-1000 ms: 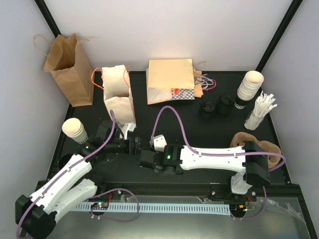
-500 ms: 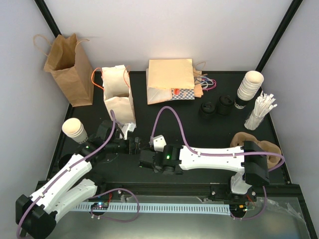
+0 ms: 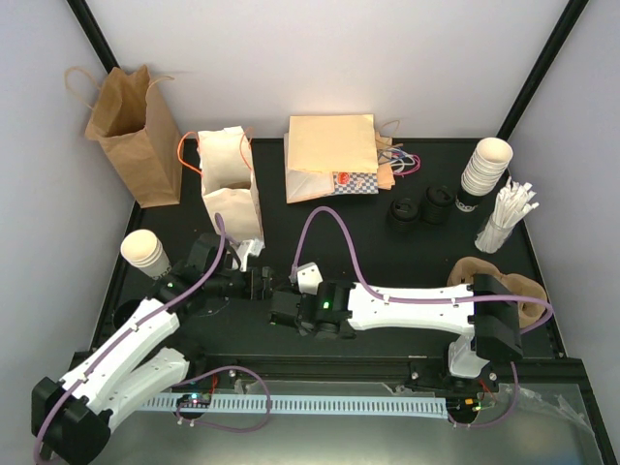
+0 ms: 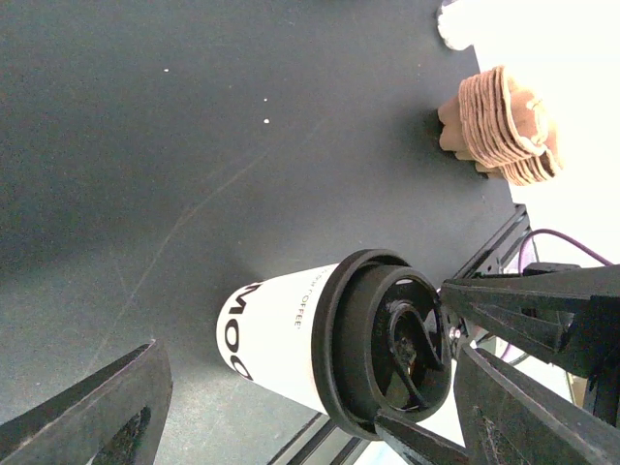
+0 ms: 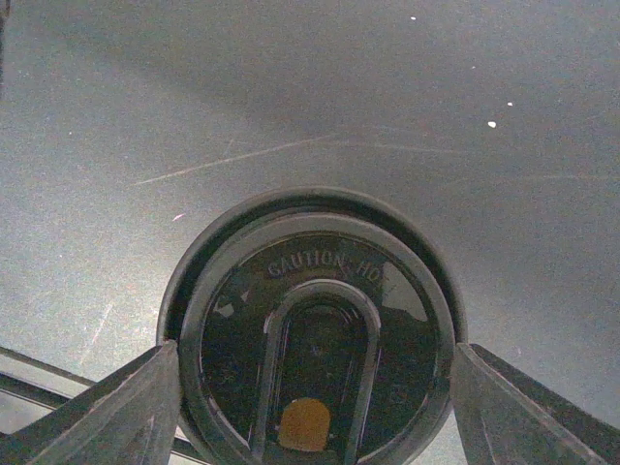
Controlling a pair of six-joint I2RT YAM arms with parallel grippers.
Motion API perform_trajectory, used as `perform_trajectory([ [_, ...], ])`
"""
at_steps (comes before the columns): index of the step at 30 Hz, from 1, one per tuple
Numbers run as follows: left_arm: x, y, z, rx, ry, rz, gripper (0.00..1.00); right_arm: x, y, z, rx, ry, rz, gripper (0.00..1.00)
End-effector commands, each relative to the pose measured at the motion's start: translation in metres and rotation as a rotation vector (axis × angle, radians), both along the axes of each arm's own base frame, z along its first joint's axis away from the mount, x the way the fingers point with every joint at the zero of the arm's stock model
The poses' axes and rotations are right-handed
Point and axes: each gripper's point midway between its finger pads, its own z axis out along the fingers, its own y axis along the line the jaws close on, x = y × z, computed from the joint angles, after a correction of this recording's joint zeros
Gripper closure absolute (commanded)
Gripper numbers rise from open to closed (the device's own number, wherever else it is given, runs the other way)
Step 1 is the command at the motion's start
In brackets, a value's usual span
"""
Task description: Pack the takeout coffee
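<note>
Left gripper [image 3: 254, 283]: sits low over black table [image 3: 417, 257], jaws wide apart, holds nothing, points right toward small cream-white paper cup with round black plastic lid, the takeout coffee [image 4: 291, 339]. Stands upright on table near front middle, just right of that gripper, lid on, black lettering on side. Right gripper [image 5: 315, 349]: reaches in from right, hangs over lid, fingers [image 5: 107, 417] spread either side of lid rim; cannot tell whether pressing on it or just beside. Farther right: stack of brown cardboard pieces [image 4: 499, 121] lies near table's right edge, well apart from cup.
</note>
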Motion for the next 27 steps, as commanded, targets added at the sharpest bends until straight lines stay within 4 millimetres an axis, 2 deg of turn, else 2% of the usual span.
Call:
perform_trajectory([
  [1,-0.0003,-0.0011,0.0038,-0.003,-0.003,-0.022,0.18,0.0029,0.0035,-0.0037,-0.007,0.008,-0.012,0.23],
  [4,-0.001,-0.0017,0.0033,-0.003,0.002,-0.028,0.18,0.0045,0.0027,-0.0041,-0.011,0.007,-0.018,0.23],
  [12,-0.0016,-0.0017,0.0032,-0.002,0.009,-0.033,0.18,0.0116,0.0023,0.0004,0.028,0.019,-0.035,0.14],
  [27,-0.0009,-0.0013,0.0024,-0.001,0.01,-0.034,0.18,0.0117,0.0097,0.0031,0.035,0.041,-0.087,0.13],
])
